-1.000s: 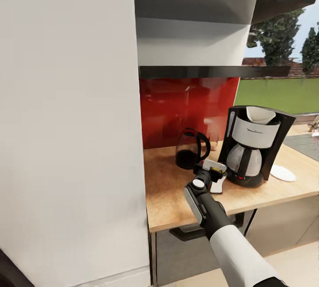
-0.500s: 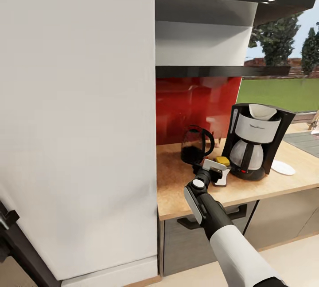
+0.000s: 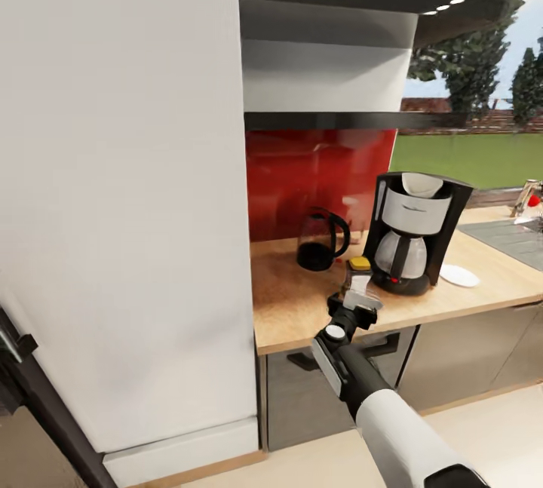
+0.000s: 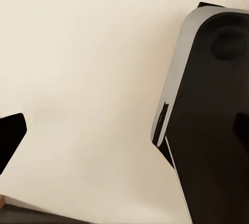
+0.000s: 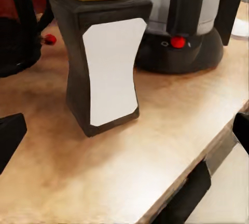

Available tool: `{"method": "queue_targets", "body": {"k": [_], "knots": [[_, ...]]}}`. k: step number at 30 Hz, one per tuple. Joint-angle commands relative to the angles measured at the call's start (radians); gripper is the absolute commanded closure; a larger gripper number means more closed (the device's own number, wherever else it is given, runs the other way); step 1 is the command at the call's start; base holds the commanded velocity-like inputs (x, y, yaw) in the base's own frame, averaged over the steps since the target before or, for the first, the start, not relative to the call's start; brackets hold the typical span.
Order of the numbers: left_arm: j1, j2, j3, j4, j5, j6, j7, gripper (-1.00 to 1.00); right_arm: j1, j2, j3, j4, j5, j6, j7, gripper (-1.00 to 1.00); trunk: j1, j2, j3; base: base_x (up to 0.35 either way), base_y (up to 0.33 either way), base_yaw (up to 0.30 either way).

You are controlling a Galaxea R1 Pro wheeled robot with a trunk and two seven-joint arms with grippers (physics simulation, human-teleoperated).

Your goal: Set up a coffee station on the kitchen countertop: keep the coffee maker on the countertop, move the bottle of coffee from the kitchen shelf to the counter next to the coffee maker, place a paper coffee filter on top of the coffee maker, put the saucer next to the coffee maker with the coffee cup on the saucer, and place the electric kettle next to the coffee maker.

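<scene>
The bottle of coffee stands upright on the kitchen countertop, between the electric kettle and the coffee maker; its yellow cap shows in the head view. My right gripper hovers just in front of the bottle, open, its fingertips wide apart and touching nothing. A paper coffee filter sits in the top of the coffee maker. The saucer lies to its right. My left gripper is open over a plain beige surface. The coffee cup is out of view.
A tall white cabinet stands left of the counter. The black kitchen shelf runs above a red backsplash. A sink area lies at the far right. Dark grey cabinet fronts sit under the worktop.
The whole view has shifted as the camera drew back from the counter. My right gripper has pulled back from the bottle, which now stands free beside the coffee maker.
</scene>
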Motion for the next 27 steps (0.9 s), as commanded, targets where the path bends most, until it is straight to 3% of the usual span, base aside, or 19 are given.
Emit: {"method": "queue_targets", "body": {"k": [1,3,4,10,11,17,18,21,23,24,25,27], "knots": [[0.001,0.0,-0.009,-0.003,0.008,-0.001,0.005,-1.0,-0.001,0.0,0.004,0.018,-0.008,-0.025,-0.004,-1.0,0.0,-0.001,-0.001,-0.278,-0.14,0.0],[0.001,0.001,-0.009,-0.003,0.008,-0.001,0.005,-1.0,-0.001,0.0,0.003,0.093,-0.009,-0.085,-0.004,-1.0,0.0,-0.001,-0.001,-0.281,-0.128,0.0],[0.001,0.004,-0.007,-0.004,0.007,-0.002,0.005,-1.0,-0.001,0.0,0.002,0.264,-0.008,-0.194,-0.004,-1.0,0.0,-0.001,-0.001,-0.247,-0.053,0.0],[0.001,0.004,-0.007,-0.006,0.007,-0.002,0.004,-1.0,-0.001,0.0,0.002,0.52,-0.007,-0.397,-0.003,-1.0,0.0,-0.001,-0.001,-0.108,-0.019,0.0],[0.001,0.003,-0.006,-0.01,0.007,-0.002,0.004,-1.0,0.01,0.0,0.002,0.606,-0.006,-0.461,-0.003,-1.0,0.0,-0.001,-0.001,-0.009,-0.001,0.0],[0.001,0.001,-0.007,-0.013,0.008,-0.002,0.003,-1.0,0.09,0.0,0.001,0.634,-0.005,-0.483,0.0,-1.0,0.0,-0.001,-0.001,-0.003,0.0,0.0],[0.001,-0.004,-0.007,-0.016,0.008,-0.002,0.002,-1.0,0.172,0.0,0.001,0.637,-0.001,-0.471,0.133,-1.0,0.0,-0.001,-0.001,0.0,0.0,0.0],[0.001,-0.005,-0.007,-0.018,0.008,-0.001,0.002,-1.0,0.197,-0.009,0.001,0.637,0.001,-0.396,0.243,-1.0,0.0,-0.001,-0.001,0.0,0.0,0.0],[0.0,-0.005,-0.007,-0.019,0.007,-0.002,0.0,-1.0,0.212,-0.021,0.002,0.638,0.004,-0.233,0.357,-1.0,0.0,-0.001,-0.001,0.0,0.0,0.0],[0.0,-0.005,-0.007,-0.019,0.007,-0.003,0.0,-1.0,0.214,-0.023,0.003,0.638,0.005,-0.197,0.381,-1.0,0.0,-0.001,-0.001,0.0,0.0,0.0],[0.0,-0.006,-0.007,-0.02,0.006,-0.004,0.0,-1.0,0.22,-0.031,0.003,0.638,0.007,-0.098,0.449,-1.0,0.0,-0.001,-0.001,0.0,0.0,0.0],[-0.001,-0.006,-0.007,-0.021,0.006,-0.005,0.0,-1.0,0.231,-0.052,0.004,0.639,0.009,0.025,0.557,-1.0,0.0,-0.001,-0.001,0.0,0.0,0.0]]}}
